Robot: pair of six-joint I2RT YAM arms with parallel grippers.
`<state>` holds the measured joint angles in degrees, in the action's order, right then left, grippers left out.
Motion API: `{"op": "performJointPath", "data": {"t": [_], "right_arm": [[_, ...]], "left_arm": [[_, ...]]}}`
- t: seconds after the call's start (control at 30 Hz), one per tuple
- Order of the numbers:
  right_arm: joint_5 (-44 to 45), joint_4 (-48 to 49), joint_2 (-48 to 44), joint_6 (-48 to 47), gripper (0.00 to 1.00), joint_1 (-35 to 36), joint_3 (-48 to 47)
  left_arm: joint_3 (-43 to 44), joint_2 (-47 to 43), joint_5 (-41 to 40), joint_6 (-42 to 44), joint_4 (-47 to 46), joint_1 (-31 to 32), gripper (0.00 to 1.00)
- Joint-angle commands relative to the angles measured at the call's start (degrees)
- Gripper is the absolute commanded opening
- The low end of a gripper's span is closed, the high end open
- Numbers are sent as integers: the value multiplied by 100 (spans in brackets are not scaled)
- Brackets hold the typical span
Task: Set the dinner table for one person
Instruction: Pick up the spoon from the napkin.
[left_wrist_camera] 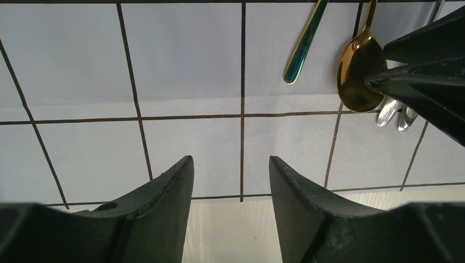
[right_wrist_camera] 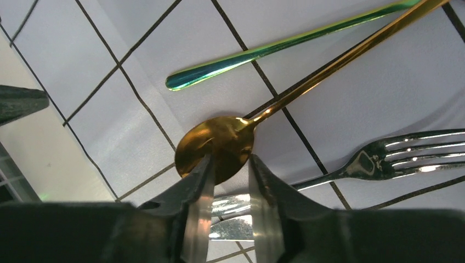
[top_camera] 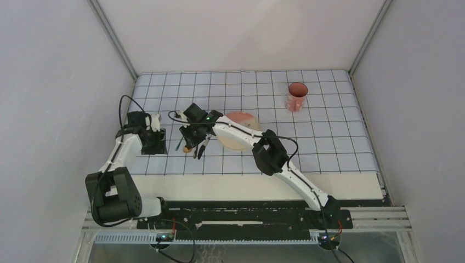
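Your right gripper, jaws narrowly apart astride the bowl of the gold spoon on the gridded cloth covering the dinner table, grip impossible to confirm, should pinch squarely, clear of the fork beside it, while your left gripper hangs spread, empty.

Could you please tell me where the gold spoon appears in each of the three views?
Top external: gold spoon left of centre, by the right hand.
Left wrist: spoon upper right, bowl downward.
Right wrist: spoon bowl centre, handle running to upper right.
Shared landmark: the green utensil handle alongside it.
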<state>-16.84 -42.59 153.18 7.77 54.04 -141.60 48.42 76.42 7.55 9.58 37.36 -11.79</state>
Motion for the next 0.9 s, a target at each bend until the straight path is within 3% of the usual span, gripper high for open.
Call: {"op": "performJointPath", "data": {"t": [0.0, 0.1, 0.3, 0.7, 0.77, 0.87], "right_arm": [[-115, -71, 171, 27, 33, 106, -79], [-109, -78, 189, 31, 26, 99, -85], [-40, -112, 204, -44, 0, 110, -172], [158, -88, -417, -272, 2, 82, 224], [271, -51, -467, -289, 22, 84, 173], [488, -26, -391, -293, 32, 86, -16]], "left_arm": [[42, -185, 148, 124, 33, -56, 58], [53, -212, 144, 125, 49, -54, 58], [88, -251, 148, 133, 78, -51, 58], [66, -301, 209, 107, 106, -51, 57], [77, -342, 234, 93, 133, -52, 57], [102, -371, 286, 95, 174, -58, 58]]}}
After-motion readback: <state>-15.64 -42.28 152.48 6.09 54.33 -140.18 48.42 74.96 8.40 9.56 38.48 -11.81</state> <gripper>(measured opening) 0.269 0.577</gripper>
